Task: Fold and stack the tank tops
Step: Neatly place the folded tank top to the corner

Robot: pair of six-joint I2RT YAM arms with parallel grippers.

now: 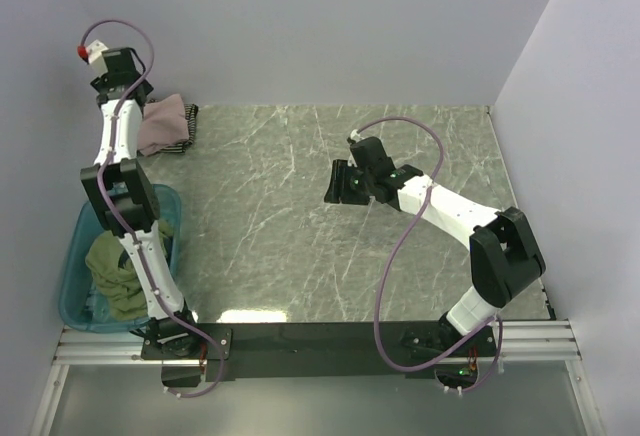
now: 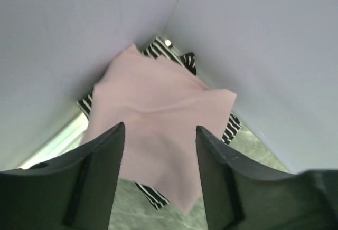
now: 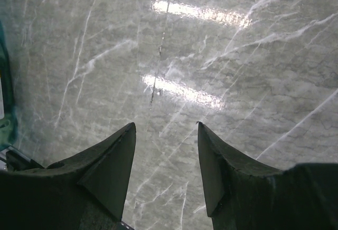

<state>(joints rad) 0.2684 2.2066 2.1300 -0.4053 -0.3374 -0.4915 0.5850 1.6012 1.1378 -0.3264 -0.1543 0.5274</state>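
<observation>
A grey-green marble-patterned tabletop is walled in on three sides by plain pale lavender panels. The left pincer hangs with its dark fingers well parted, gripping nothing, above the dusty mauve-pink tank top. That top lies on the black-and-white striped tank top in the tabletop's far left corner. The right pincer hovers parted and empty over the tabletop's middle. The olive-green tank top is bunched in a translucent blue plastic tub at the near left corner.
</observation>
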